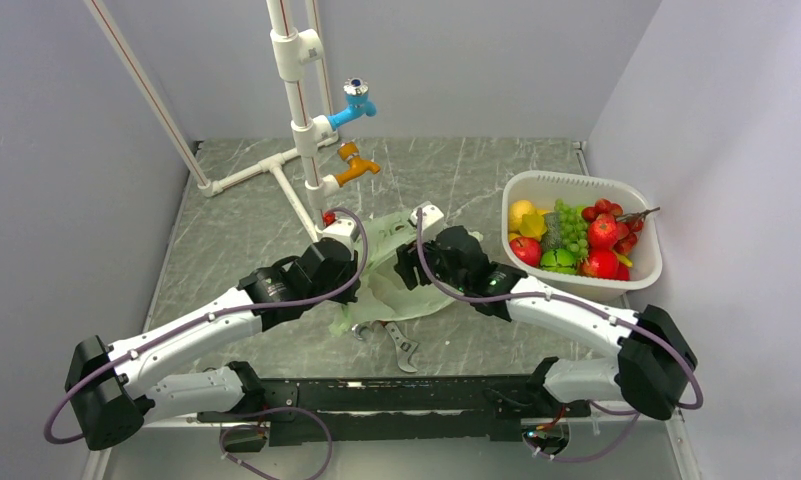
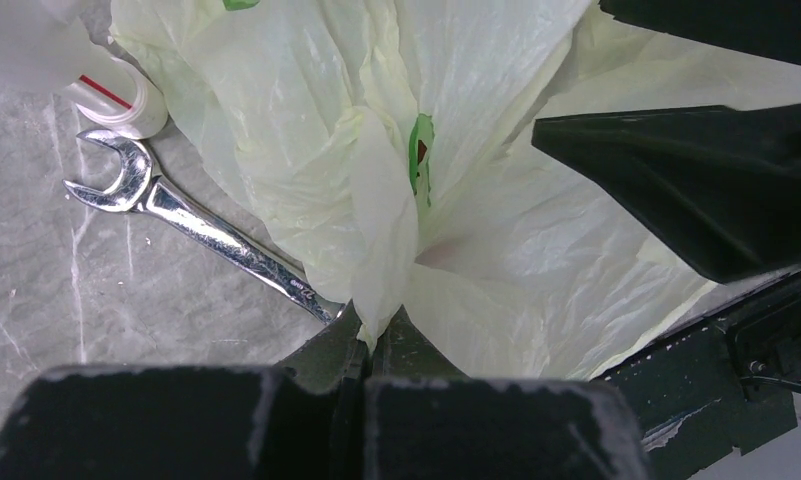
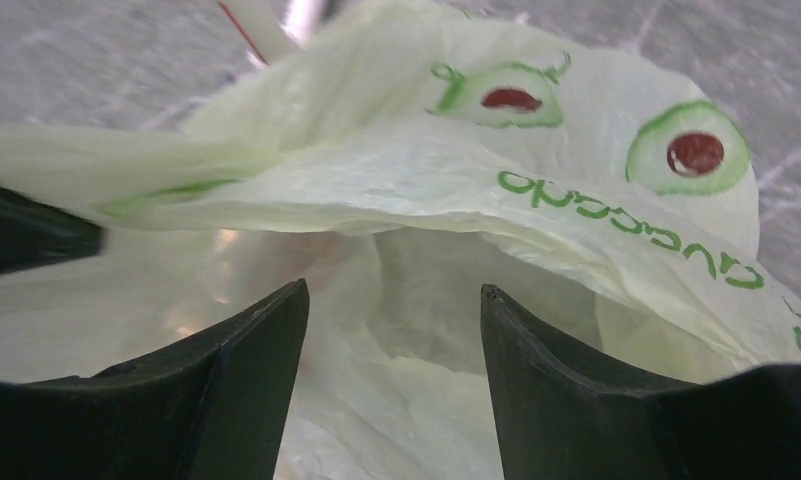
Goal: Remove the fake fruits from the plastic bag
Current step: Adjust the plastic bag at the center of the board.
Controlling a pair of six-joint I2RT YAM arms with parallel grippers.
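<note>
The left gripper [image 2: 371,338] has its two fingers pressed together on a raised fold of the plastic bag [image 2: 476,120]. The thin pale green film stands up from between the tips. The right gripper [image 3: 394,330] is spread apart at the bag's mouth, with slack film between its fingers, and it grips nothing.

The bag lies crumpled on the grey marbled table [image 1: 236,230] between the two wrists. Its green lettering and red-centred round marks face the right wrist camera. A faint pinkish patch shows through the film, but what it is cannot be told.

A steel wrench [image 2: 196,225] lies just beside the bag, one end hidden at the bag's edge. Well off to the right stands a white tub [image 1: 576,183] holding fake fruits [image 1: 581,240]. Behind the bag rises a white pipe stand [image 1: 296,100] with a blue tap [image 1: 356,103] and an orange tap [image 1: 356,165].
</note>
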